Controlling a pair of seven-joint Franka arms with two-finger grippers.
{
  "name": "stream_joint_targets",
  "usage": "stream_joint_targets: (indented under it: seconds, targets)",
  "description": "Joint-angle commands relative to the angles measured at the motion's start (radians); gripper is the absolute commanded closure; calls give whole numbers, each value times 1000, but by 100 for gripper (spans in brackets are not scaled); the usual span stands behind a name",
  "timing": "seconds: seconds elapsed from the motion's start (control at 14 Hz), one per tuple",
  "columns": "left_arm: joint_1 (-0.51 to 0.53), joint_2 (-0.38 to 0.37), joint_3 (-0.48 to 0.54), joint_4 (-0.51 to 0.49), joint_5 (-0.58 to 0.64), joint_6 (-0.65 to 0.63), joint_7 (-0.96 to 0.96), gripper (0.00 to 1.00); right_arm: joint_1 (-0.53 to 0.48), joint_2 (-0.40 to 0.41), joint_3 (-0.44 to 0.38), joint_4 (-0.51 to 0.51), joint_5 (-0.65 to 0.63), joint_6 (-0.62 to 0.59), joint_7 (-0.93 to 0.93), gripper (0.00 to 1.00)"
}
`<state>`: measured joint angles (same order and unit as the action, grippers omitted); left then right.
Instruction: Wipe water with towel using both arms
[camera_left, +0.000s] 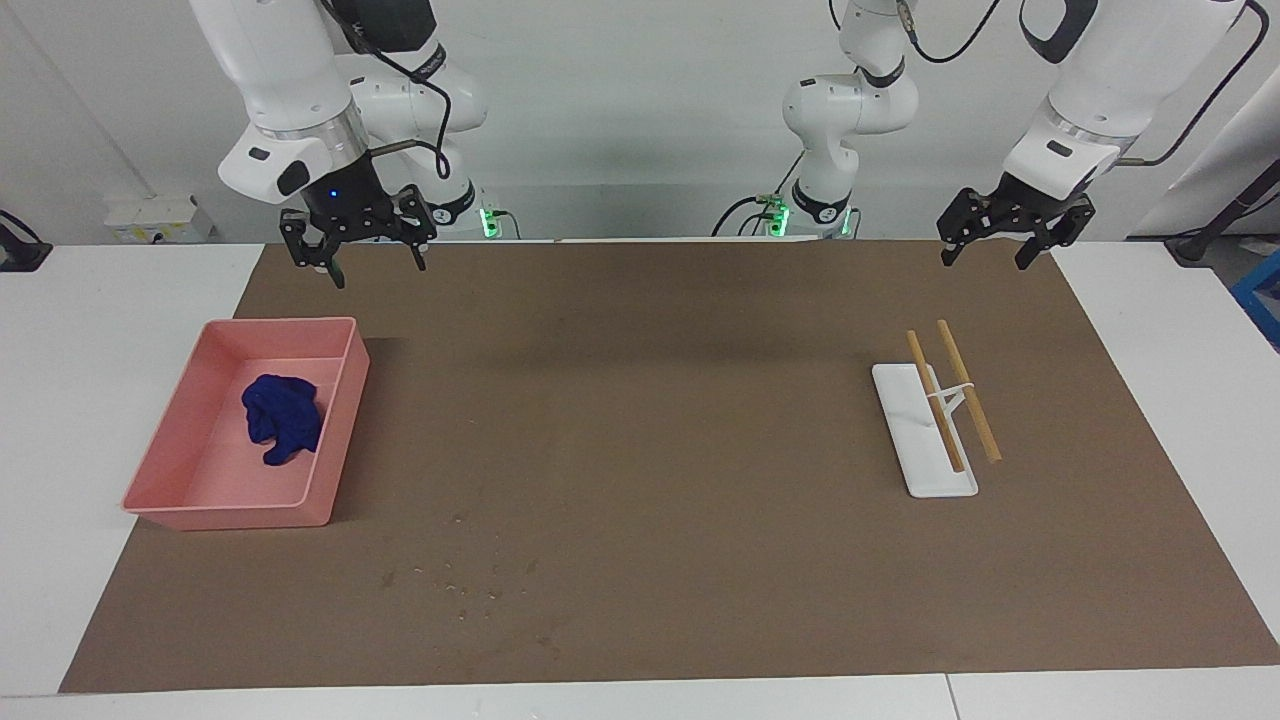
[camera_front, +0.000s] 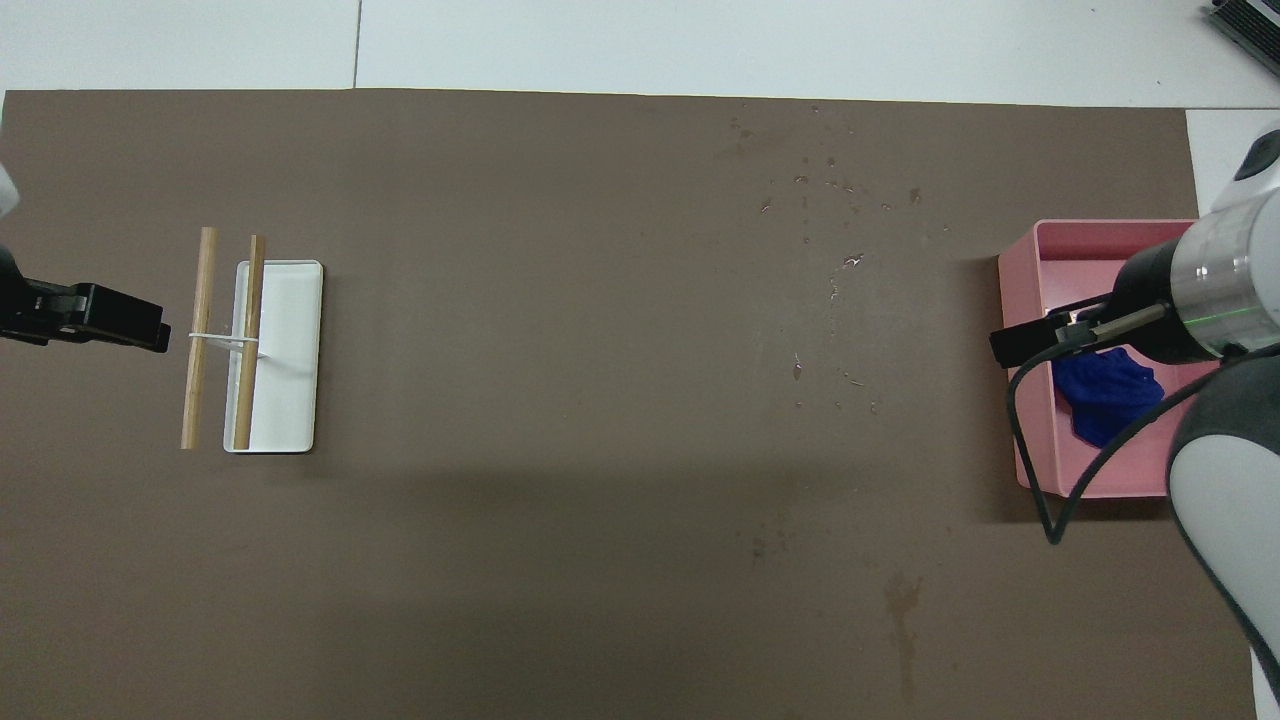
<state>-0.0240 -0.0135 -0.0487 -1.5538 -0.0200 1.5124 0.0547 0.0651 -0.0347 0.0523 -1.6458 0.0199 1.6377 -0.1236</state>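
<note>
The navy-blue towel (camera_left: 282, 418) (camera_front: 1105, 395) lies crumpled in a pink bin (camera_left: 280, 322) (camera_front: 1100, 228) at the right arm's end of the table. My right gripper (camera_left: 381, 274) (camera_front: 1020, 345) hangs open and empty, high over the bin's wall toward the table's middle, clear of the towel. Water droplets (camera_left: 460, 580) (camera_front: 830, 290) are scattered on the brown mat (camera_left: 650, 420), beside the bin and farther from the robots. My left gripper (camera_left: 984, 264) (camera_front: 140, 325) waits open and empty in the air over the mat at the left arm's end.
A white slab with two wooden sticks (camera_left: 925, 430) (camera_front: 275, 355) lies on the mat at the left arm's end, under and just ahead of the left gripper. White table (camera_left: 1180, 350) borders the mat on all sides but the robots'.
</note>
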Motion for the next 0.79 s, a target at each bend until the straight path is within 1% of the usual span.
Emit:
stream_joint_targets:
  seconds: [0.0,0.29,0.43,0.71]
  targets:
    - [3,-23,-2,-23,11,-9,5,0,-16,-1,-5,-12,9,-4,-28,0]
    - [3,-23,-2,-23,9,-9,5,0,-62,-4,21,-15,9,-9,-31,0]
    - [3,-23,-2,-23,9,-9,7,0,-54,-5,20,-15,9,-24,-50,0]
    - [3,-23,-2,-23,11,-9,5,0,-53,-5,20,-14,9,-15,-47,0]
